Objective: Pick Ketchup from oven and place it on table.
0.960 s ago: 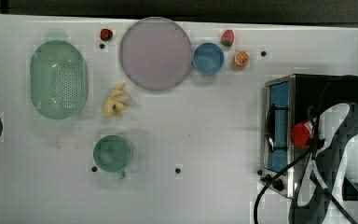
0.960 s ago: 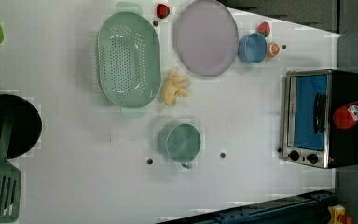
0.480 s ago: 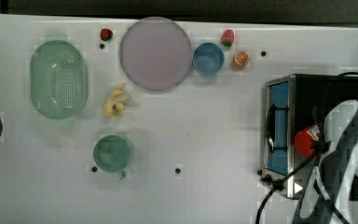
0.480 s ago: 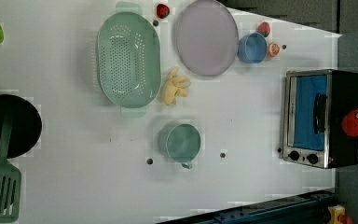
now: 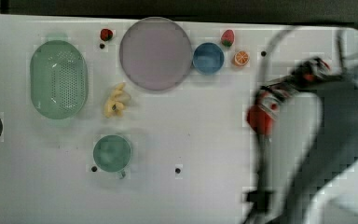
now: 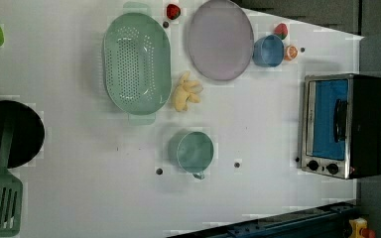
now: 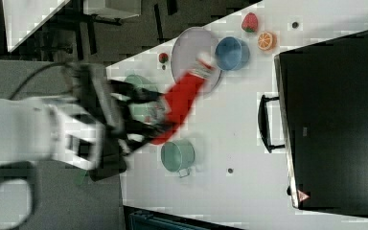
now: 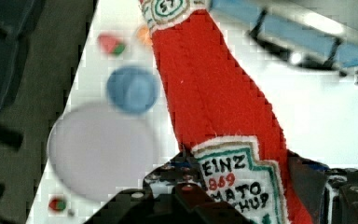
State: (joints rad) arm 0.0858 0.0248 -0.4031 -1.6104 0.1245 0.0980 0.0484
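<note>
Clamped partway around the ketchup bottle (image 8: 223,107), my pincer (image 8: 242,196) grips it at the labelled lower body, one finger on each side of the white label. In the right view my pincer (image 7: 143,120) carries the ketchup bottle (image 7: 182,103) tilted in the air, its white cap pointing toward the lilac plate (image 7: 191,52) and the blue bowl (image 7: 232,52), well clear of the oven (image 7: 333,120) and out over the white table (image 7: 230,139).

Nearest the bottle, on the side away from the oven, sits the teal mug (image 7: 178,155). Beyond the cap lie the plate and bowl, then a strawberry (image 7: 250,22) and an orange half (image 7: 265,41) near the oven's far corner.

In the left view the oven (image 6: 345,124) stands shut, blue glass door facing the teal mug (image 6: 194,152); farther from it lie the bananas (image 6: 186,91) and the green colander (image 6: 136,62).
</note>
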